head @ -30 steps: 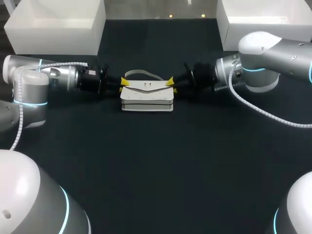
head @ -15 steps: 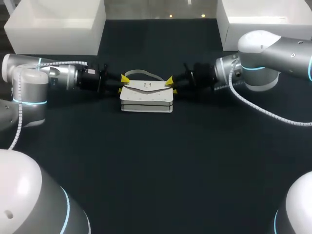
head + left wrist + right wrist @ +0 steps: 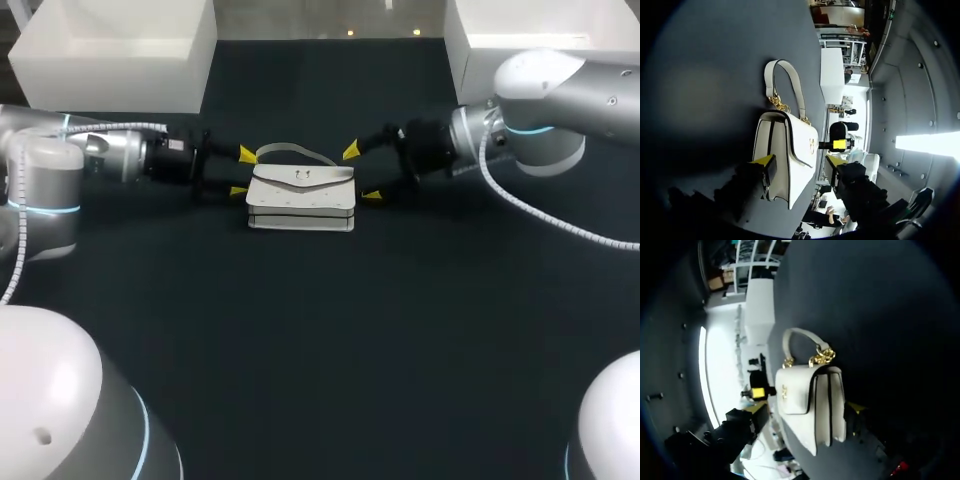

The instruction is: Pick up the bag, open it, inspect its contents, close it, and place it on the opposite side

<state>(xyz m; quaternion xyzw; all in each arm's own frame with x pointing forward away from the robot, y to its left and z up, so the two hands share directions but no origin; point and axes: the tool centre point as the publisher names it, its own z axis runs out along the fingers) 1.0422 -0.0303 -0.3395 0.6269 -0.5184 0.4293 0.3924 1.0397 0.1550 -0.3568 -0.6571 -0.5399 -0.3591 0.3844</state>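
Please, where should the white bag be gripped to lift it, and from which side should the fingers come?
Probably by its two short ends, one gripper from each side. The white bag lies flap up, its ends free and facing the open left gripper and right gripper. The handle lies low behind it, harder to get fingers around.

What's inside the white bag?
You can't see inside. The bag has its flap shut over the opening, so whatever it holds is hidden. Only the outside shows: the white flap, a gold clasp and the handle.
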